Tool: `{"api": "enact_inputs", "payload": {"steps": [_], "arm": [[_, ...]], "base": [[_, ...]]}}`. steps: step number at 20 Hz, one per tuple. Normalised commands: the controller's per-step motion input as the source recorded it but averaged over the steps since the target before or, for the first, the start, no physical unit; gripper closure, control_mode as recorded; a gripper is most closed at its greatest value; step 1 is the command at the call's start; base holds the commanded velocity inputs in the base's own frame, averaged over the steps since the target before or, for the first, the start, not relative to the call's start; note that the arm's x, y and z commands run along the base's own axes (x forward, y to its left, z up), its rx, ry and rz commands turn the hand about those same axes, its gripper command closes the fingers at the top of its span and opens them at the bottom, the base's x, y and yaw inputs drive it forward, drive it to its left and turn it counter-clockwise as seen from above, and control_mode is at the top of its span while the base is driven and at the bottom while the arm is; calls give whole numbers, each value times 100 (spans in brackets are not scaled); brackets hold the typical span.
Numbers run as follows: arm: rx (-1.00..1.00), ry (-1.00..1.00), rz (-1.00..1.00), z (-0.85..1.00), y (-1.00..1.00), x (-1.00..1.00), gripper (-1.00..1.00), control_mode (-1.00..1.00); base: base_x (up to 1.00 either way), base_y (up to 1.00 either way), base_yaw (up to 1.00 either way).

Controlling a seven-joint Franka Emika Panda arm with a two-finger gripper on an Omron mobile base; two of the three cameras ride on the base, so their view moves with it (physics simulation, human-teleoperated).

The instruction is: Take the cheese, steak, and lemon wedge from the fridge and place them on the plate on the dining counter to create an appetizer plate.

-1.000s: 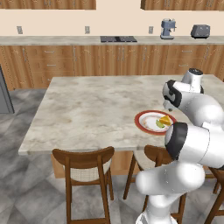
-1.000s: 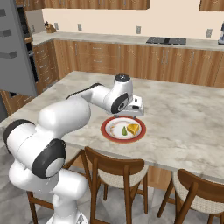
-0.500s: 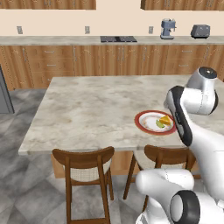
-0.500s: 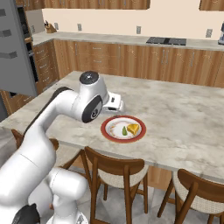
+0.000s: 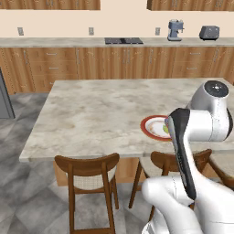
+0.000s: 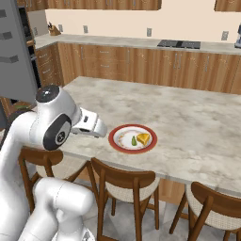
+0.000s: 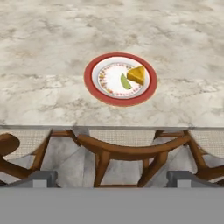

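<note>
Resting on the plate [image 7: 120, 78], in the upper middle of the hand view, are one cheese wedge [image 7: 136, 75] and one lemon wedge [image 7: 125, 82]; the two lie just beside each other on the white centre, cheese to the right, lemon to its lower left. In the right base view the same plate [image 6: 132, 139] sits at frame centre with the cheese [image 6: 143, 138] right of the lemon [image 6: 134, 140]. In the left base view the plate [image 5: 153, 127] shows at centre right, partly behind the arm, with a sliver of lemon [image 5: 165, 129] at the arm's edge.

The plate stands on the dining counter [image 7: 52, 52], near its front edge. The pincer [image 7: 112, 179] sits at the bottom of the hand view, its two fingertips [image 7: 39, 178] set wide apart, fully open and holding nothing. The plate and both foods lie well apart from it, straight ahead between the tips' lines, with the counter edge and a stool between. In the right base view the pincer [image 6: 96, 128] shows at centre left, just left of the plate and clear of it.

Count: one plate, one cheese, one lemon wedge. Three stools appear in the right base view, the nearest [image 6: 123, 180] below the plate. The fridge [image 6: 19, 56] occupies the upper left of that view. A wall counter [image 5: 114, 42] runs along the top of the left base view.
</note>
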Motion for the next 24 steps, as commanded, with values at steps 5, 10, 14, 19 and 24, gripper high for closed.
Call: {"api": "enact_inputs", "payload": {"steps": [5, 10, 14, 19, 24], "arm": [[0, 0, 0, 0, 69, -69, -100, -100], [1, -4, 0, 8, 11, -42, -100, -100], [0, -12, 7, 21, 0, -42, -100, -100], [0, -10, 17, 3, -2, -25, -100, -100], [0, 0, 3, 0, 0, 7, -100, 100]], "base": [[0, 0, 0], [0, 0, 0], [0, 0, 0], [0, 0, 0], [8, 5, 0]]}}
